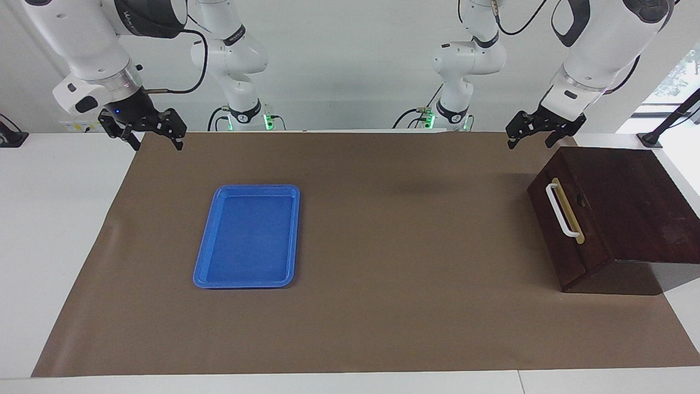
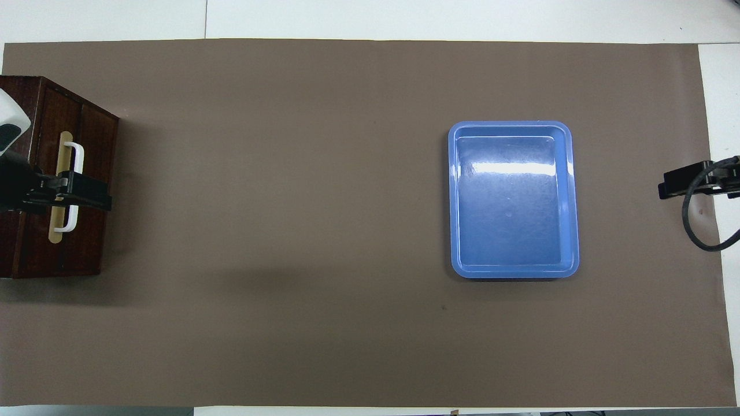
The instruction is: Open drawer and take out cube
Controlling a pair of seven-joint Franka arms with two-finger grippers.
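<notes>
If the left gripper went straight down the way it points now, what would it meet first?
Probably the brown mat just in front of the wooden box, not the drawer; the left gripper hangs raised, so depth is uncertain.

The drawer [image 1: 569,230] is dark brown with a white handle [image 1: 559,209] on a tan strip; the tray [image 1: 249,236] is plain blue; a brown mat [image 1: 394,306] covers the white table [image 1: 49,219].

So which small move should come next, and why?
Probably lower the left tool to the white handle. The drawer is shut, so no cube shows, and that tool hangs open high in front of the box; the right tool waits apart.
</notes>
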